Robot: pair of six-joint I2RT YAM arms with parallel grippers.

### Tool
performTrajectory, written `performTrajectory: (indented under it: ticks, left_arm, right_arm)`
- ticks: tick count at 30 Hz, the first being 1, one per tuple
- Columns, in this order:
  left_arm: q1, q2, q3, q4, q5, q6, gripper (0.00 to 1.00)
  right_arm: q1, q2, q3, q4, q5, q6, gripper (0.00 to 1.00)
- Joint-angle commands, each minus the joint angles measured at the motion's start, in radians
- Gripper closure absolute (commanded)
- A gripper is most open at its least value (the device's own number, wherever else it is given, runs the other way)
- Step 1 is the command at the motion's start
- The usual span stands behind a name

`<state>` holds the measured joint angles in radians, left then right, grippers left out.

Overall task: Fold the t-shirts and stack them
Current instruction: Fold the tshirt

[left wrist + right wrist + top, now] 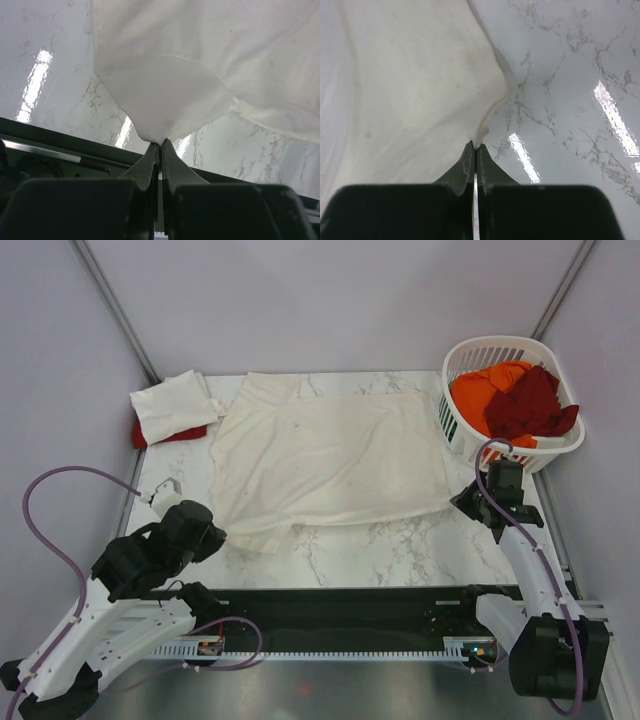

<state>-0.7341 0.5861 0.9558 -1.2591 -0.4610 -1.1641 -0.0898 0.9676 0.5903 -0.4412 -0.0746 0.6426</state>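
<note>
**Pinching shirt, both claws**

Clamping left gripper (160, 144) tight on near-left corner of cream t-shirt (330, 455), spread on table (400, 550); right gripper (475, 146) likewise on rt edge. Lying far left: folded white shirt (172, 405) over red shirt (178, 435). Filling basket (500, 343) far rt: orange garment (485, 390) + dark-red garment (530, 405).

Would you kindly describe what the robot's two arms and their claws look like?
The left arm and right arm have white links with bulky black joint housings. A purple cable loops along each. The left claw and right claw are matte black, with two flat fingers tapering to thin tips. No markings show.
</note>
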Motion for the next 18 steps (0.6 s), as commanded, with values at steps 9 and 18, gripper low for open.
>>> performTrajectory:
  ticks: [9, 18]
  left_arm:
    - [0.006, 0.061, -0.003, -0.103, 0.099, 0.076, 0.98]
    - [0.034, 0.303, 0.104, 0.111, 0.022, 0.289, 0.98]
  right_arm:
    - [-0.004, -0.089, 0.201, -0.226, 0.050, -0.051, 1.00]
    - [-0.004, 0.019, 0.230, -0.070, 0.015, -0.021, 1.00]
